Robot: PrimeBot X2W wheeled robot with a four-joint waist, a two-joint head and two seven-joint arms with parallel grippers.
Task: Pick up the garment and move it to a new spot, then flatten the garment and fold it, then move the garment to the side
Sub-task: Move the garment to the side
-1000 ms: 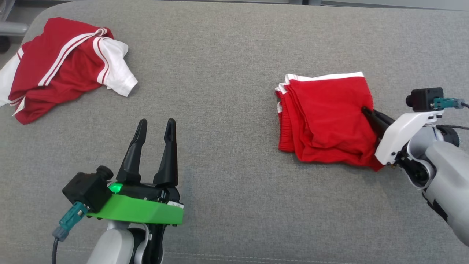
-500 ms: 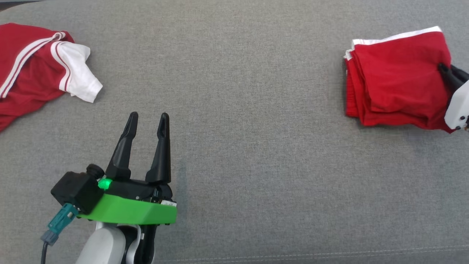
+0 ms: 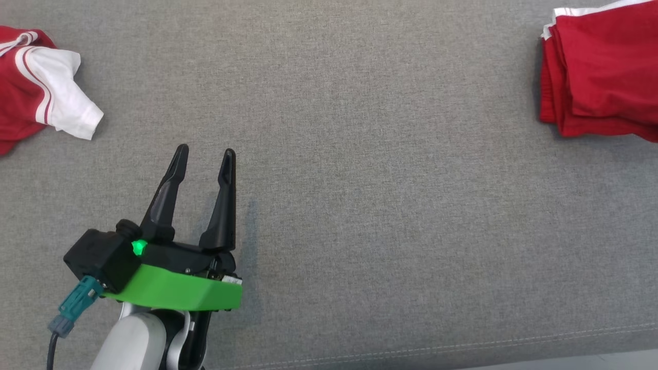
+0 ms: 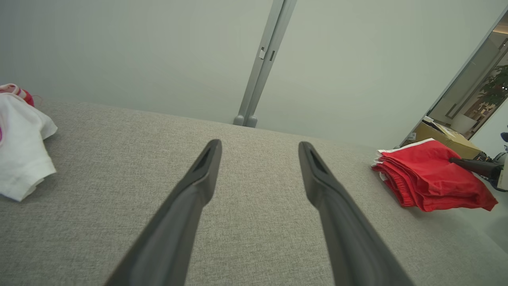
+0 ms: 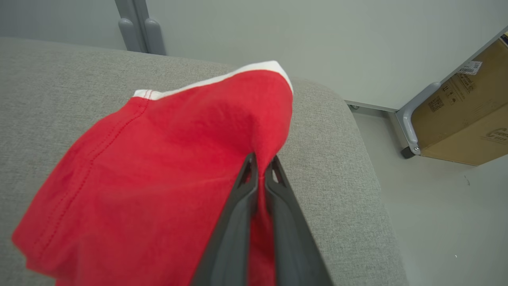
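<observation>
The garment (image 3: 601, 77) is a folded red piece with white trim, lying at the far right of the grey cushioned surface (image 3: 360, 154). In the right wrist view my right gripper (image 5: 262, 159) is shut on the near edge of the garment (image 5: 170, 159), pinching red cloth between its fingers. The left wrist view shows the garment (image 4: 428, 178) at right, with the right gripper's fingers (image 4: 472, 165) at its far side. My left gripper (image 3: 205, 151) is open over bare cushion at the lower left, holding nothing, and its fingers spread wide in its own view (image 4: 260, 145).
A second red and white garment (image 3: 31, 87) lies crumpled at the far left, with its white sleeve (image 4: 20, 147) showing in the left wrist view. The cushion's right end drops to the floor, where a cardboard box (image 5: 468, 111) stands.
My right gripper has dragged the folded garment to the right, toward the cushion's right end. The head camera has shifted as well. The left gripper stays open as it moves.
</observation>
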